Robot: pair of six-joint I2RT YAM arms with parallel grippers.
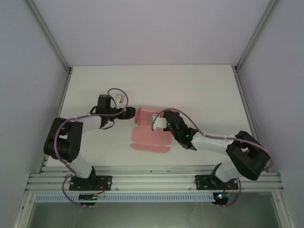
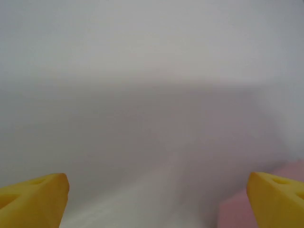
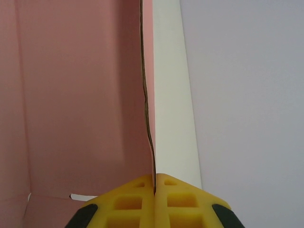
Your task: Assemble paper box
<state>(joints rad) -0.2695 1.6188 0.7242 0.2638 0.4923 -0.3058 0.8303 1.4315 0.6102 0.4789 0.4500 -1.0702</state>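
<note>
The pink paper box [image 1: 145,135] lies mid-table, partly folded, with a flat flap toward the near edge. My right gripper [image 1: 166,124] is at its right wall. In the right wrist view the yellow fingers [image 3: 137,199] of the right gripper [image 3: 155,183] are shut on the thin upright card wall [image 3: 148,118], which is pink inside [image 3: 80,95] and outside. My left gripper [image 1: 131,113] sits at the box's far left corner. In the left wrist view it [image 2: 156,204] is open wide with nothing between its fingertips [image 2: 33,199], and a pink corner [image 2: 235,213] lies beside the right one.
The white table [image 1: 190,85] has free room behind and to both sides of the box. Grey enclosure walls and metal posts [image 1: 47,35] border it. An aluminium rail [image 1: 152,180] with the arm bases runs along the near edge.
</note>
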